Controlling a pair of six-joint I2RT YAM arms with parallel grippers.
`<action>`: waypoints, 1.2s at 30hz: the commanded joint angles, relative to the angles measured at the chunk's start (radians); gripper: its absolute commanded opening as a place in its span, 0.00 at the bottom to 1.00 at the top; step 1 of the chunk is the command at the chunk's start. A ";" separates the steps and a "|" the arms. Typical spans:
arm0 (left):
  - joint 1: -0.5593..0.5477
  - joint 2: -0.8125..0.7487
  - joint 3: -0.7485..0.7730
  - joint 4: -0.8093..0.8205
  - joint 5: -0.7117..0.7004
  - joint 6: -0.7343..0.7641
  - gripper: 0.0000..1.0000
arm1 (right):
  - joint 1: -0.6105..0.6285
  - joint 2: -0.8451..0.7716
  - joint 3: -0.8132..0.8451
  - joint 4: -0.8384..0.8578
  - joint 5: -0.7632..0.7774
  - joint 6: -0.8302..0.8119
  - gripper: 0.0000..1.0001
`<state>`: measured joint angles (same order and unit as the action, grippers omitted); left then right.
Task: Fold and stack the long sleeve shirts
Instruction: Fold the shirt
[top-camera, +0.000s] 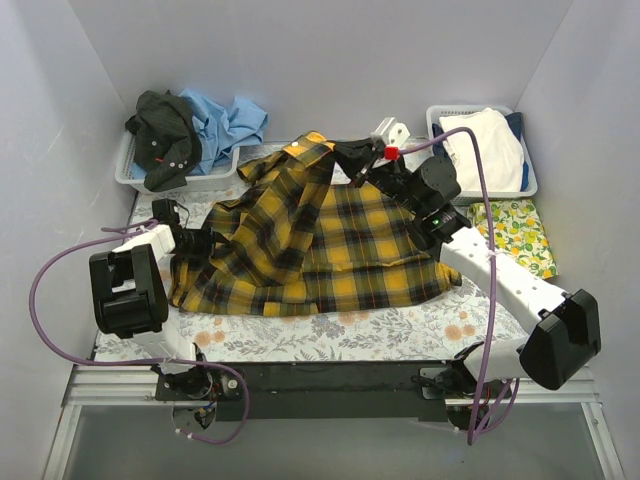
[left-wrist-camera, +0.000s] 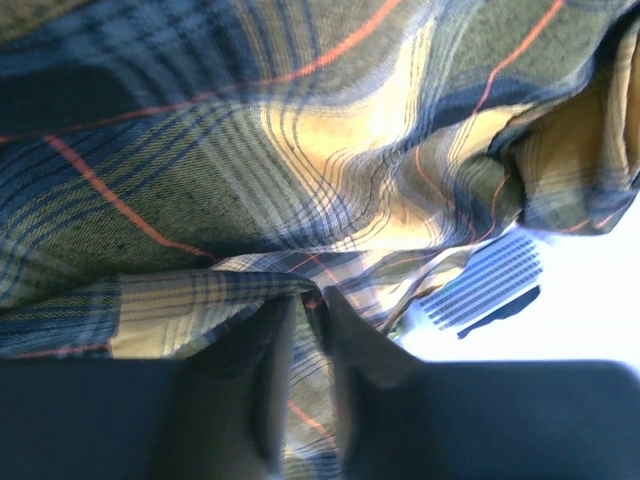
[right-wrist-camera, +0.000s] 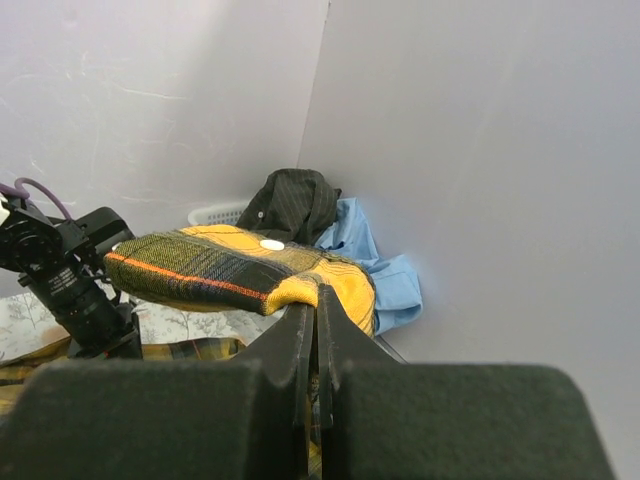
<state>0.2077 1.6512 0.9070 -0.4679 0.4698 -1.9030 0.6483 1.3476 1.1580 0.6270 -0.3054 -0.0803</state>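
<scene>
Lying spread across the middle of the flowered table cover (top-camera: 330, 335), the yellow-and-black plaid shirt (top-camera: 320, 250) has its left side bunched into loose folds.

The left gripper (top-camera: 208, 243) sits low at the shirt's left edge. In the left wrist view its jaws stand nearly pressed together, with a ridge of plaid cloth pinched between them, and more of the shirt fills the view above.

The right gripper (top-camera: 352, 165) holds part of the shirt up high above the table. In the right wrist view its jaws are pressed together on a fold of the plaid cloth, which drapes over the tips and shows a white button (right-wrist-camera: 272, 244) on top.

At the back left, a white basket (top-camera: 128, 172) holds a dark shirt (top-camera: 165, 135) and a light blue shirt (top-camera: 230, 120), both crumpled. At the back right, a second basket (top-camera: 530, 180) holds a white cloth (top-camera: 490, 145). Just in front of it, a lemon-print cloth (top-camera: 520, 235) lies flat on the table.
</scene>
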 joint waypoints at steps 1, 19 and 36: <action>-0.001 -0.011 -0.003 0.008 0.023 -0.007 0.05 | -0.001 -0.045 -0.018 0.062 0.020 -0.015 0.01; 0.061 -0.183 -0.183 0.031 -0.025 -0.057 0.00 | -0.116 -0.084 -0.064 0.062 -0.058 0.051 0.01; 0.127 -0.172 -0.260 0.077 0.038 -0.048 0.00 | -0.259 -0.541 -0.475 -0.291 -0.230 0.306 0.01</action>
<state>0.3168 1.4971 0.6605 -0.3996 0.5045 -1.9591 0.3985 0.9039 0.7033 0.4313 -0.5308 0.1623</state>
